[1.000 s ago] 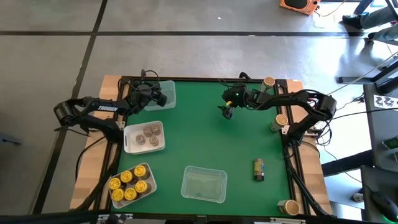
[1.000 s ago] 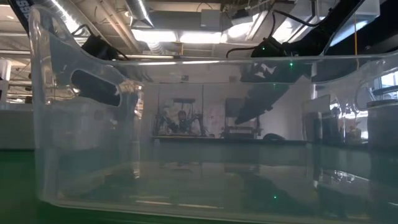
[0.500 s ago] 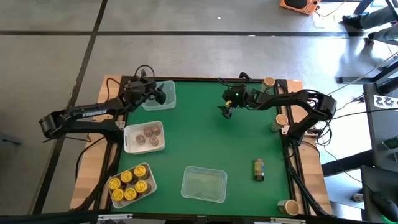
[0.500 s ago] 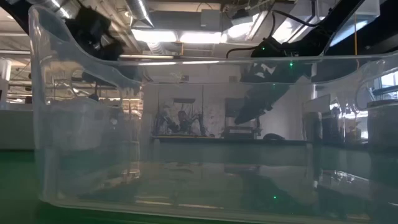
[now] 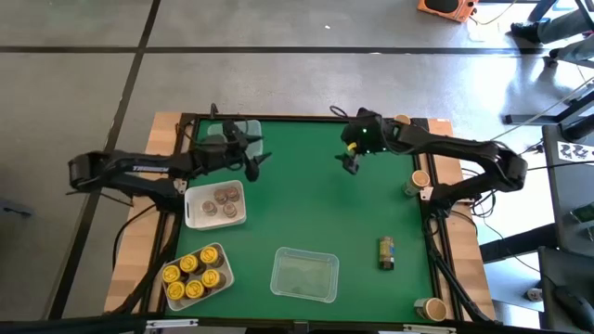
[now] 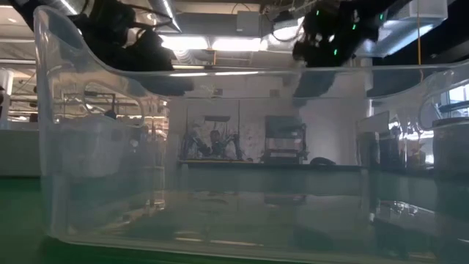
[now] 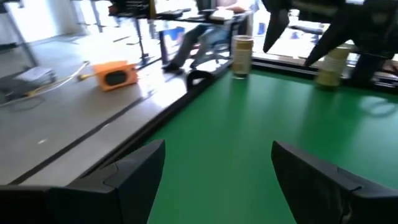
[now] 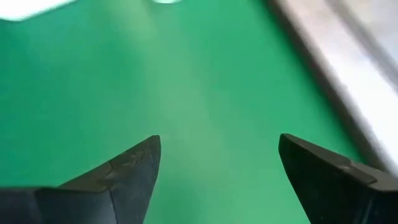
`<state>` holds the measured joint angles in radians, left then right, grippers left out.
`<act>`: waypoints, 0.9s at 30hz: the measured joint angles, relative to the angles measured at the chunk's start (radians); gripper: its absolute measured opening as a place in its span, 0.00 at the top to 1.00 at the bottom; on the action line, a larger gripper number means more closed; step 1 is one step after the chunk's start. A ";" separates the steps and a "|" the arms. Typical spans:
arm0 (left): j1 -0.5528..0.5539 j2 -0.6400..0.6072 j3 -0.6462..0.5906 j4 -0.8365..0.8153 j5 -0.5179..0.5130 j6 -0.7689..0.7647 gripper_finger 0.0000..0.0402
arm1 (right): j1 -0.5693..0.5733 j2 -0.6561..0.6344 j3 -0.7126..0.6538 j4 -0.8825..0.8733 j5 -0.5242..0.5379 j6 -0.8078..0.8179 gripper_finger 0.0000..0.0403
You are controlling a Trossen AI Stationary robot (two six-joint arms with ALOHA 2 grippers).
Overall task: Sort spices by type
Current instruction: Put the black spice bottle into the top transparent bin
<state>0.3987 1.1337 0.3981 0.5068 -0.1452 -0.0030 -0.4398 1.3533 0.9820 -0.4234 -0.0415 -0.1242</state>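
At the near edge of the green tabletop (image 5: 316, 213) sits a clear tray (image 5: 303, 275), nothing visible inside; the low view looks straight through its walls. Near-left corner: white tray (image 5: 220, 252) packed with spice jars, all with yellow lids (image 5: 188, 276). Beyond it, a second white tray (image 5: 195, 218) holds four brownish-grey-lidded jars (image 5: 224, 202). Near-right, a small multicoloured block (image 5: 386, 251) lies alone on the green. Tan-lidded jars (image 5: 419, 181) stand along the right wooden border, one at the near corner, one mid-edge, one at the far corner.

Left end effector (image 5: 257, 165): fingers (image 7: 127, 177) spread well apart, nothing between them, only bare green tabletop seen through the gap. It hangs just beyond the brownish-grey tray, beside a clear tray (image 5: 234, 132) at the far-left corner. Left arm is stretched out well above the table, reaching in from the left side, roughly parallel to the far edge.

Right end effector (image 5: 350, 163): fingers (image 8: 124, 174) likewise wide apart and empty, pointed down at bare green, off the surface as far as the wrist view shows. It is at far centre, well apart from the left one. Right arm extends from its base at the right border, elbow out, forearm running leftward.
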 joint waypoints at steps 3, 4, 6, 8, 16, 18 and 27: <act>-0.037 0.069 0.000 0.082 0.009 0.010 0.27 | 0.062 -0.011 0.058 -0.140 -0.047 0.081 0.20; -0.047 0.086 0.000 0.092 0.009 0.012 0.27 | 0.087 -0.011 0.079 -0.189 -0.047 0.110 0.20; -0.064 0.121 0.000 0.116 0.009 0.024 0.27 | 0.141 -0.011 0.116 -0.289 -0.027 0.179 0.20; -0.075 0.139 0.000 0.126 0.009 0.043 0.27 | 0.194 -0.011 0.145 -0.379 -0.020 0.268 0.20; -0.115 0.150 0.000 0.139 0.009 0.008 0.27 | 0.406 -0.010 0.183 -0.653 -0.131 0.823 0.20; -0.132 0.150 0.000 0.138 0.009 -0.029 0.27 | 0.466 -0.010 0.183 -0.700 -0.199 0.986 0.20; -0.207 0.150 0.000 0.164 0.009 -0.053 0.27 | 0.772 0.024 0.179 -0.831 -0.216 1.474 0.20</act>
<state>0.1912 1.2839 0.3981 0.6707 -0.1366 -0.0561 0.3319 1.3776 1.1614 -1.2545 -0.2575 1.3498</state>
